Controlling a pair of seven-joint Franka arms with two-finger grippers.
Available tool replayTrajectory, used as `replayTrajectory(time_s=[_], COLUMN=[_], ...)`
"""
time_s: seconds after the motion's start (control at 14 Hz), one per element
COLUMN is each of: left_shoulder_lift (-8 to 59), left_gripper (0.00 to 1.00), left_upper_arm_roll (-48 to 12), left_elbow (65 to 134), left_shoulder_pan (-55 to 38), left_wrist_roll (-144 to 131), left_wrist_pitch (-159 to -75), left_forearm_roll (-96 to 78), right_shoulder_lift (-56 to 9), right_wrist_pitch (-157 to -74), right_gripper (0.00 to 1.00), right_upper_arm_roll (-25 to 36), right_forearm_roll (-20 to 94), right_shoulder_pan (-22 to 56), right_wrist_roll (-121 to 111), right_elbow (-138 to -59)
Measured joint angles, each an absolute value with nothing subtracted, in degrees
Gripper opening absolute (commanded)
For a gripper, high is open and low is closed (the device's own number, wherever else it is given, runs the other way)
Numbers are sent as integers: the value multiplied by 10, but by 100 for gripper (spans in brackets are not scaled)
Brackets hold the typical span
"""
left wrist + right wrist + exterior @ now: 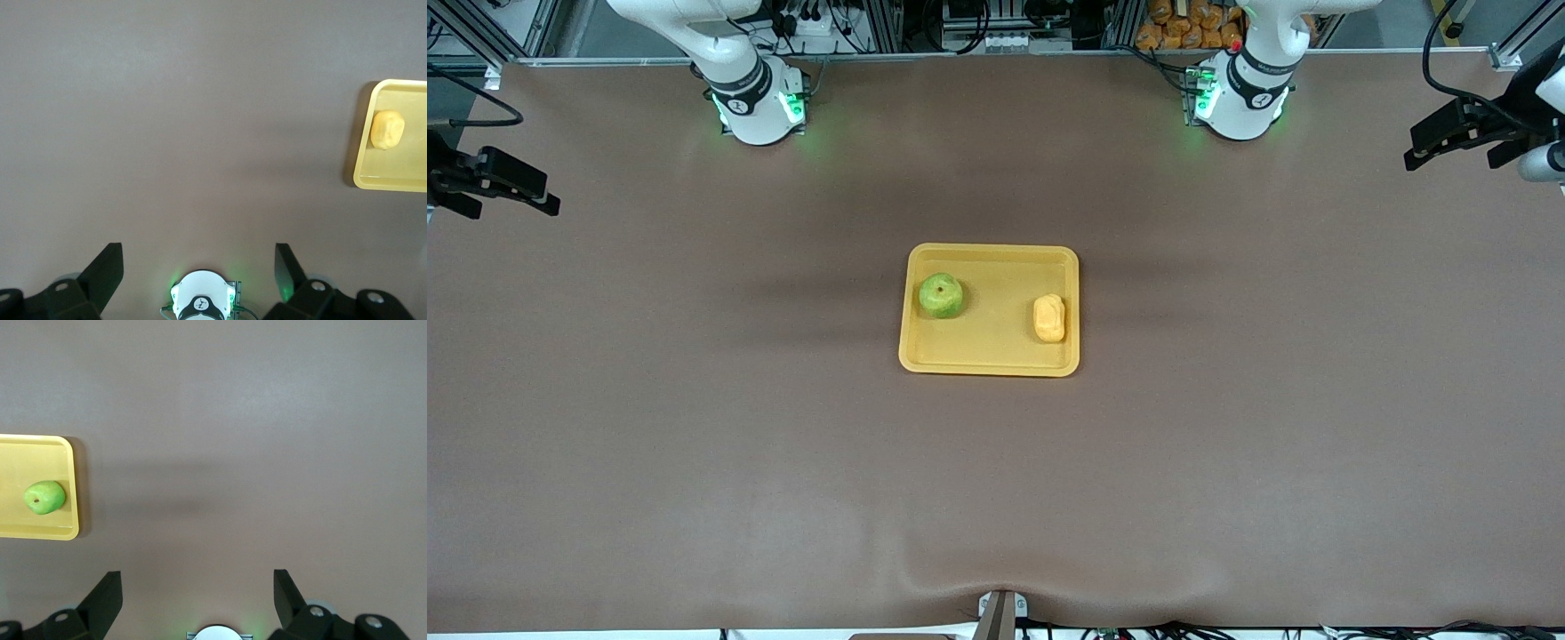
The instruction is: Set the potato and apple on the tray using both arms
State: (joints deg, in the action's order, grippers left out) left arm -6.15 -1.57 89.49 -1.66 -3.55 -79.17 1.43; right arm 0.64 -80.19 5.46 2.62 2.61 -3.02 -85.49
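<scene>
Jaws spread wide and empty, both arms hang high over bare table, apple (941, 295) and potato (1049, 318) in the tray (991, 364).

**Count of things on the bench**

One tray (989, 360) sits on the bench (694, 427). In it lie two pieces of produce: one apple (941, 295) and one potato (1049, 318).

Two arms stand at the bench, one base (758, 111) for the right arm and one base (1240, 102) for the left. Each arm carries one hand, two in all: the left hand (1449, 138) and the right hand (503, 184). Each hand has two fingers, which gives four fingers in total.
</scene>
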Motion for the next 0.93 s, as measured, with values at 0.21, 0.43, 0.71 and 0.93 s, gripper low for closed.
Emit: replayTrajectory(time_s=[0.21, 0.43, 0.71, 0.93], left_shoulder_lift=[-62, -62, -61, -61], left_gripper=[100, 100, 100, 100], left_upper_arm_roll=[-16, -16, -16, -17], left_elbow=[896, 896, 893, 892], left_shoulder_pan=[-17, -17, -17, -17], left_wrist_roll=[-35, -35, -36, -66], left_wrist_pitch=[-791, -791, -791, -791], left_forearm_roll=[14, 14, 14, 14], right_shoulder_lift=[22, 32, 36, 37], right_wrist_pitch=[-812, -812, -812, -813], right_gripper=[100, 100, 100, 100], right_upper_arm_roll=[55, 56, 55, 52], right_forearm_roll=[20, 19, 2, -5], right_shoulder_pan=[25, 25, 21, 21], right_wrist_roll=[-58, -63, -65, -67], right_elbow=[-877, -889, -896, -896])
